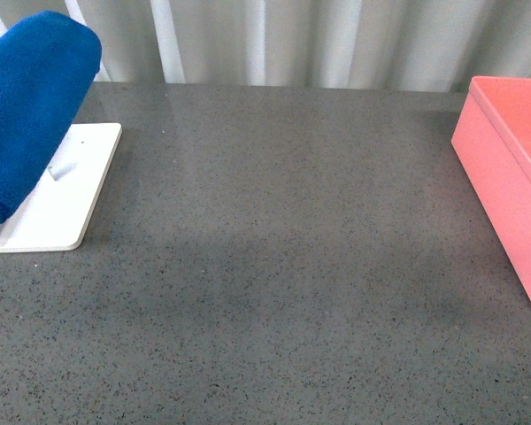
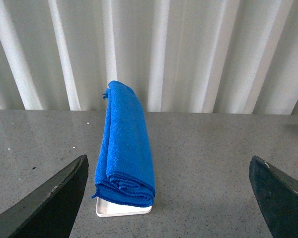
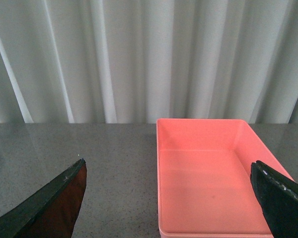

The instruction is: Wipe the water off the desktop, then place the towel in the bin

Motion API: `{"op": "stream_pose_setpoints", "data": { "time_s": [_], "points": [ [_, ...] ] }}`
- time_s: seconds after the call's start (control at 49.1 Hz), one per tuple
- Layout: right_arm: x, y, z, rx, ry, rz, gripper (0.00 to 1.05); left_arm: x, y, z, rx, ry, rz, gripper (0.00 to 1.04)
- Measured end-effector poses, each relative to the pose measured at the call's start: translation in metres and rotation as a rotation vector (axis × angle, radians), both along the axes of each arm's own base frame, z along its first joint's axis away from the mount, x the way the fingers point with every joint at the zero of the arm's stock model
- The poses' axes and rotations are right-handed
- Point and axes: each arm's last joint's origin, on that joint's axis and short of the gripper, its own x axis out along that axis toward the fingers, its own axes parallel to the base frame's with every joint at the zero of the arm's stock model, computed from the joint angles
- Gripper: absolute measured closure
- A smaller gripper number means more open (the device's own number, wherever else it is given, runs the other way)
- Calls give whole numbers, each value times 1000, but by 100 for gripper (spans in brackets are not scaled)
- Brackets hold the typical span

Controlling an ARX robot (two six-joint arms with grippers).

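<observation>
Left claw (image 2: 167,159): fingers (image 2: 49,198) spread wide, nothing between them. Right claw (image 3: 167,163): the same, spread wide and holding nothing.

Towel (image 2: 125,148): on the counter (image 1: 292,266), ahead of the left claw and well apart from it, nearer one finger than the other. It is folded into a long narrow bundle. Its long axis runs away from the claw toward the pale curtain (image 1: 292,40) at the back. The layered end faces the claw and the far end sits higher. It lies over a flat white tray (image 1: 66,212), raised off the tray's surface.

Hard to make out: from the left wrist the towel covers nearly all of the tray, and only a strip along its near edge shows. What carries the towel is hidden, though a small peg (image 1: 57,170) shows under its edge in the front view. That view cuts off the towel's outer side and the far side of the bin (image 3: 208,188). We cannot tell whether any part of the counter is wet.

Bin: on the counter ahead of the right claw, closer to one finger, long sides running away from the claw. Only its own smooth pink floor and walls show inside. Towel and bin sit well apart, at opposite ends of the counter.
</observation>
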Motion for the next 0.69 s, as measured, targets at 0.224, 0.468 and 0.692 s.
{"op": "stream_pose_setpoints", "data": {
  "time_s": [0.224, 0.468, 0.692],
  "points": [
    [0, 0, 0, 0, 0, 0, 7, 0, 0, 0, 0, 0, 0, 7],
    [0, 0, 0, 0, 0, 0, 7, 0, 0, 0, 0, 0, 0, 7],
    [0, 0, 0, 0, 0, 0, 7, 0, 0, 0, 0, 0, 0, 7]
  ]
}}
